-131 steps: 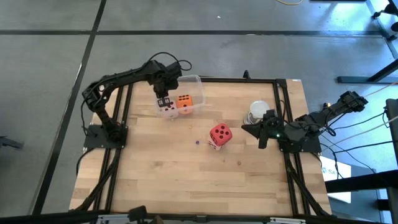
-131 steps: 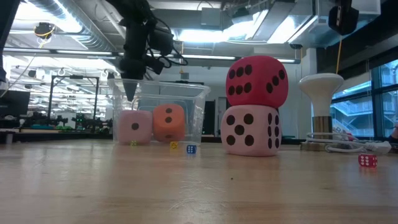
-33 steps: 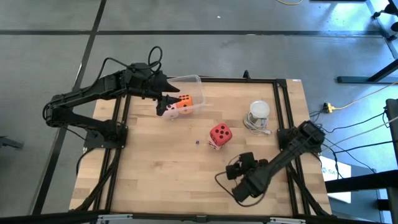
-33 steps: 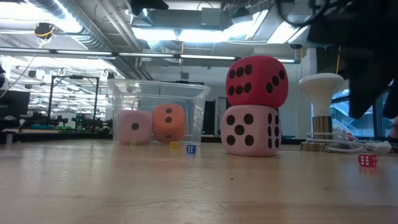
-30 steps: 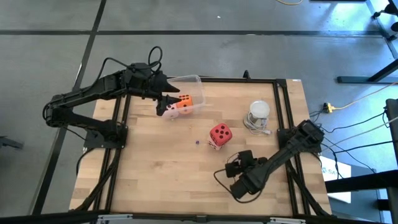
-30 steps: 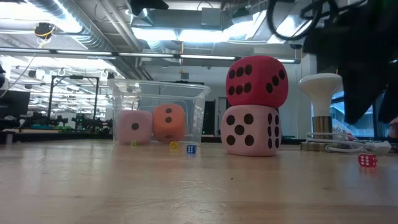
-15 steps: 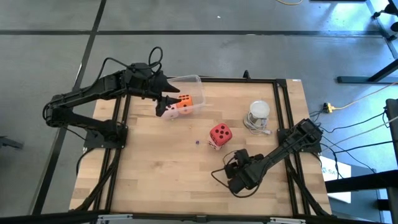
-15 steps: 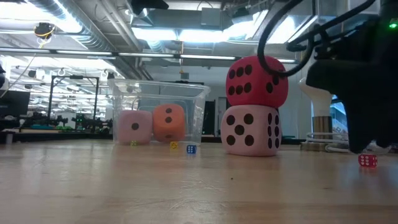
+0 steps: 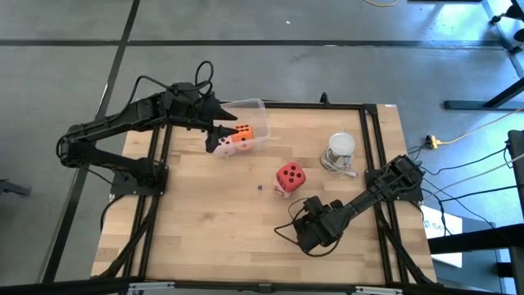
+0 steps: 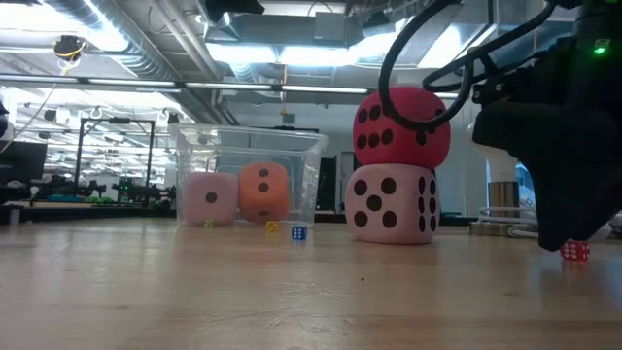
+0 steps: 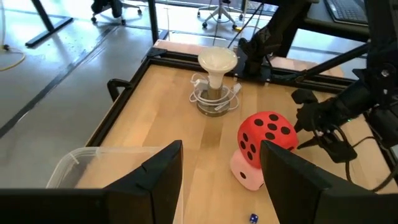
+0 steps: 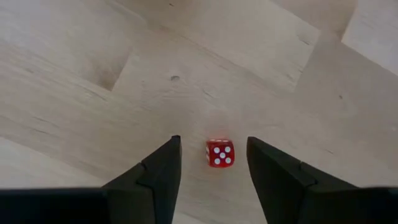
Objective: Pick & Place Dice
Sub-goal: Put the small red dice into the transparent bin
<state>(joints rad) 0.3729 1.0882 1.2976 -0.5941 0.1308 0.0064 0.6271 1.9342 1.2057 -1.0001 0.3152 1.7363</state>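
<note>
Right wrist view: the right gripper [image 12: 211,163] is hanging low over the table [image 9: 196,221], fingers spread apart, a tiny red die [image 12: 219,153] lying between them, five white pips up, apparently untouched. Nearer the middle, a red die [image 9: 289,174] is sitting squarely on a pale pink die [image 10: 393,203]. Over at the far left corner, the left gripper [image 9: 223,134] is waiting open and empty by the clear tub [image 9: 254,110], which is holding a pink die [image 10: 211,198] and an orange die [image 10: 264,191].
</note>
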